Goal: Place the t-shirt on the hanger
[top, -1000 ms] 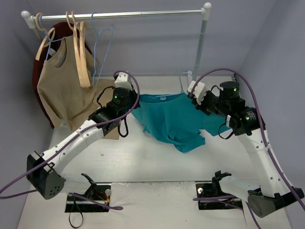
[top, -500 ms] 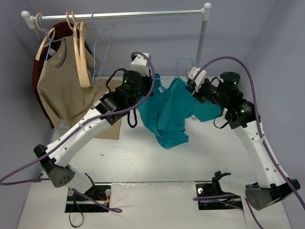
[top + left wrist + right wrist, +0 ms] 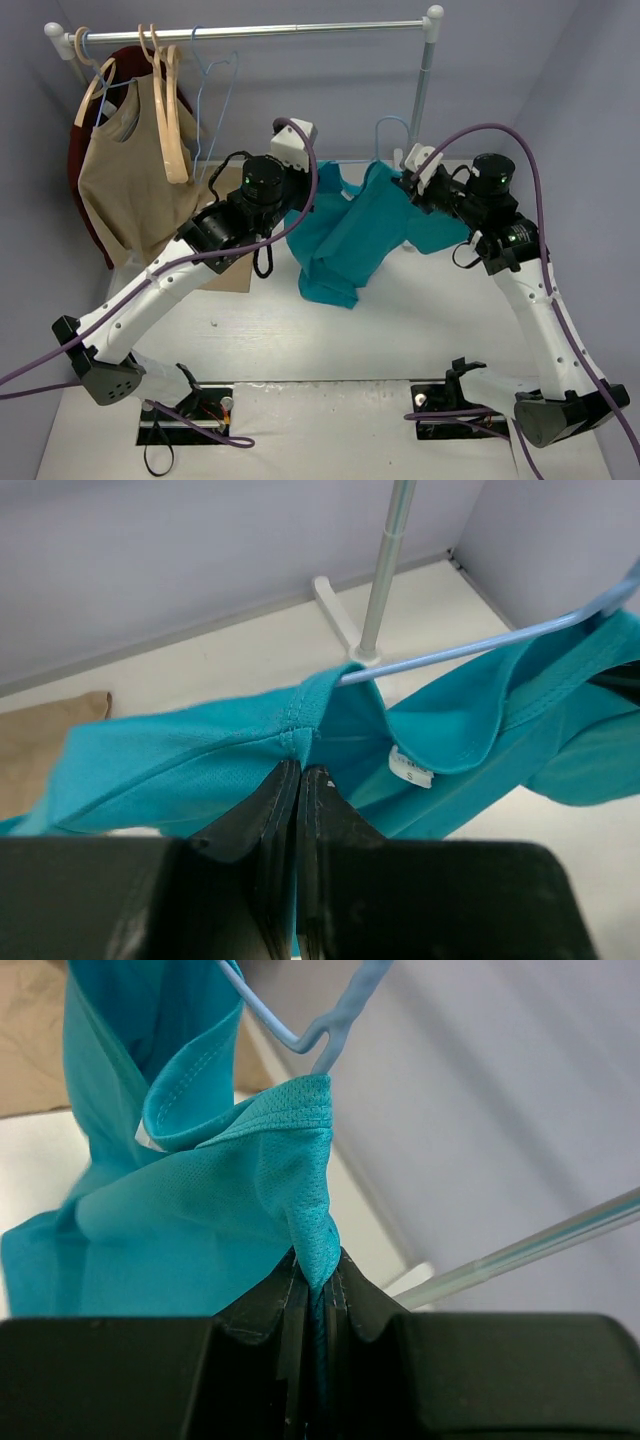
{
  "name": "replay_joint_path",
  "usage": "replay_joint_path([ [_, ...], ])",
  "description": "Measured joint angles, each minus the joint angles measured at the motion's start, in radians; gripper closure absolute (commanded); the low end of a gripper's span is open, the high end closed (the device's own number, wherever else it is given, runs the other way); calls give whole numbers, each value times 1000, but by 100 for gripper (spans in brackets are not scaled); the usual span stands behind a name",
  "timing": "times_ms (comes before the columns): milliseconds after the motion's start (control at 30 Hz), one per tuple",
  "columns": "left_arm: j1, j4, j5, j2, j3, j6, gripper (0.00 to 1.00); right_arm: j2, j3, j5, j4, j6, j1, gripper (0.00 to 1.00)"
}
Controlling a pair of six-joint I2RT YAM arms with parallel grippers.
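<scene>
The teal t-shirt (image 3: pixel 352 235) hangs off the table, stretched between my two grippers, with its lower end drooping to the left. My left gripper (image 3: pixel 318 190) is shut on the collar seam (image 3: pixel 298 742), near the white size label (image 3: pixel 411 770). My right gripper (image 3: pixel 403 185) is shut on a bunched fold of the t-shirt (image 3: pixel 318 1245). The light-blue wire hanger (image 3: pixel 380 128) has its hook above the cloth. One arm of the hanger (image 3: pixel 450 655) runs into the neck opening. The hook also shows in the right wrist view (image 3: pixel 345 1010).
A rail (image 3: pixel 250 30) on a post (image 3: pixel 422 90) spans the back. From it hang a tan sleeveless top (image 3: pixel 130 180), wooden hangers (image 3: pixel 172 110), spare blue wire hangers (image 3: pixel 215 90) and a dark red garment (image 3: pixel 78 160). A tan cloth (image 3: pixel 232 275) lies on the table.
Both grippers raised the t-shirt off the table and drew closer together. The left arm swung right and up towards the post. The shirt now hangs bunched, its lower end swung left.
</scene>
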Motion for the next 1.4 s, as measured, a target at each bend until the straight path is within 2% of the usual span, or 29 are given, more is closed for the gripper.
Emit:
replay_joint_path([
  [100, 0, -3, 16, -14, -35, 15, 100, -15, -79, -28, 9, 13, -14, 100],
  [433, 0, -10, 73, 9, -44, 30, 100, -27, -159, -112, 113, 57, -19, 100],
  [500, 0, -10, 89, 22, -44, 29, 88, -32, -168, -124, 119, 62, -19, 100],
  [567, 0, -10, 99, 34, -44, 29, 84, -40, -178, -130, 123, 65, -19, 100],
  [600, 0, -10, 102, 39, -45, 28, 78, -48, -186, -132, 123, 66, -19, 100],
  [833, 0, -7, 123, 42, -48, 23, 62, -79, -207, -147, 125, 65, -19, 100],
  [1167, 0, -8, 180, 39, -37, 25, 54, -83, -233, -153, 127, 65, -19, 100],
  [1400, 0, 0, 285, 32, 0, 54, 52, -82, -234, -156, 127, 65, -19, 100],
])
